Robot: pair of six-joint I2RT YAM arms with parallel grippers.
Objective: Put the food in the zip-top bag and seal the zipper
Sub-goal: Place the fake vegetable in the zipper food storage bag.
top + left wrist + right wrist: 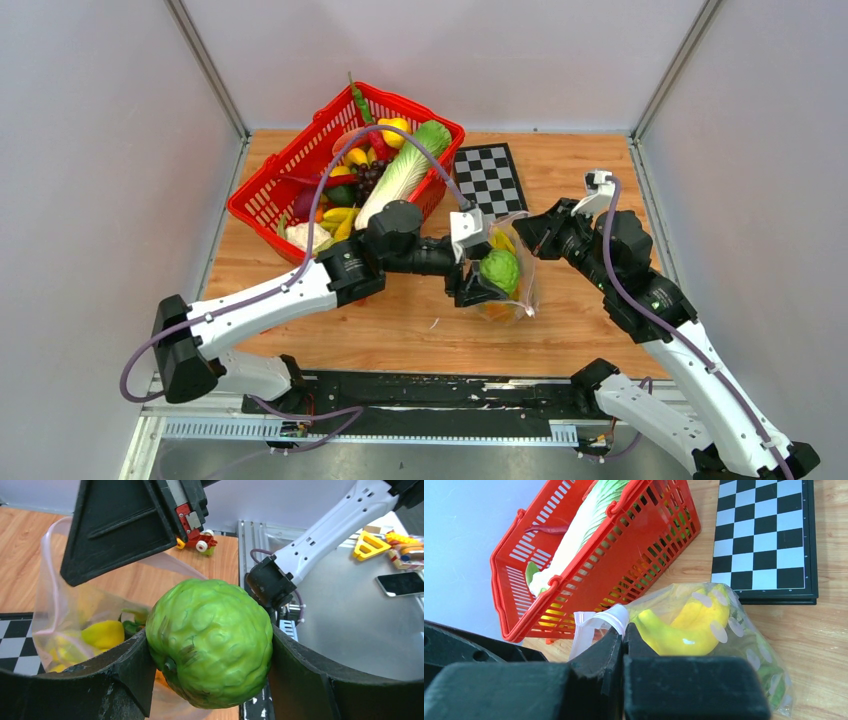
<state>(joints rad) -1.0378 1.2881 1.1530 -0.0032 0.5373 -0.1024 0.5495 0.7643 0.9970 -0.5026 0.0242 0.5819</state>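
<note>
While the right gripper [623,645] pinches the bag [744,645] mouth, the left gripper [480,285], clenched on the lettuce [210,640], should lower it straight inside.

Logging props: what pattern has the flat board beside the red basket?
Flat board: black-and-white checks; right wrist view.

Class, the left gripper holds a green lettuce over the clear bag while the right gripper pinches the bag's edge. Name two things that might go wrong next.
1. The lettuce in the left gripper looks wide for the mouth of the bag; it may snag the rim and shove the bag.
2. The right gripper pinches only a small bit of edge, which might slip free.
</note>
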